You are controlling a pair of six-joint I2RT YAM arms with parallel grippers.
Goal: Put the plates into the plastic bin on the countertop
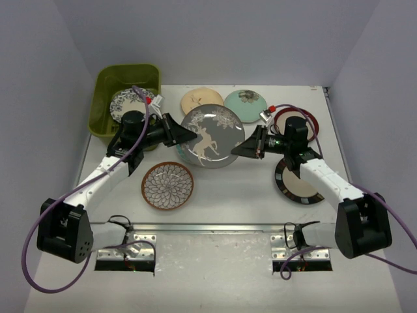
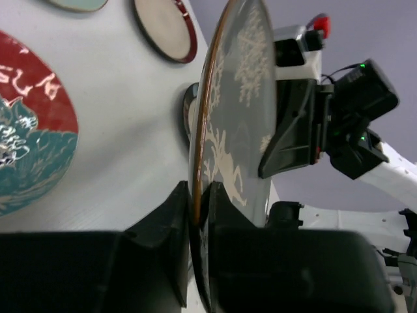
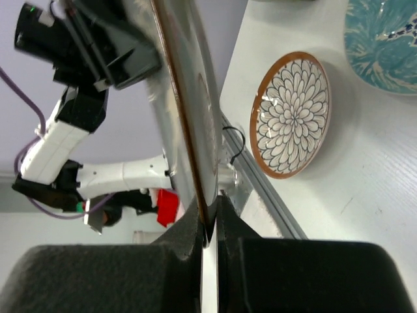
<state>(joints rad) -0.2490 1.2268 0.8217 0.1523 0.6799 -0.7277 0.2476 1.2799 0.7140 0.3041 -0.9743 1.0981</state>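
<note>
**Grey deer plate gripped by both pincers, bin to the rear left**

A white surface (image 1: pixel 228 202) fills the overhead view. At its far left corner sits the olive-green plastic bin (image 1: pixel 104 81), with one patterned plate (image 1: pixel 130 103) lying inside it.

At the middle of the surface, a grey deer plate (image 1: pixel 212 135) appears to be held off the surface. Its decorated face is turned up toward the overhead camera, and it is gripped at two opposite points on its rim. The left pincer (image 1: pixel 187 135) is closed on the left rim, and its wrist view shows the rim clamped between both fingers. The right pincer (image 1: pixel 241 149) is pinched tight on the right rim, and its wrist view shows the same hold. The line between the two grips runs left to right across the surface.

The bin lies behind and to the left of the held plate, just beyond the left pincer's wrist, so the left arm is much the nearer. As I judge it, the plate must travel left and away, which calls for the right pincer to let go first.

A brown-rimmed flower plate (image 1: pixel 167 185) lies near the left arm, on the near side and out of that path.
</note>
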